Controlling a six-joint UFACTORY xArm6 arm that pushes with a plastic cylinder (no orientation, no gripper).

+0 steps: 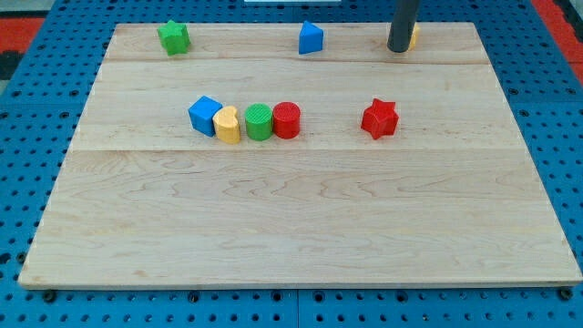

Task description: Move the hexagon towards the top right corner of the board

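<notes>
My tip (401, 49) rests near the board's top right. A yellow block (414, 36), mostly hidden behind the rod, peeks out on the rod's right side and seems to touch it; its shape cannot be made out. A row of touching blocks lies left of centre: a blue cube (205, 115), a yellow rounded block (228, 125), a green cylinder (259, 121) and a red cylinder (286, 119). A red star (380, 118) sits alone below my tip.
A green star (173, 37) sits near the top left and a blue house-shaped block (311, 38) at top centre. The wooden board (291, 237) lies on a blue pegboard (18, 182).
</notes>
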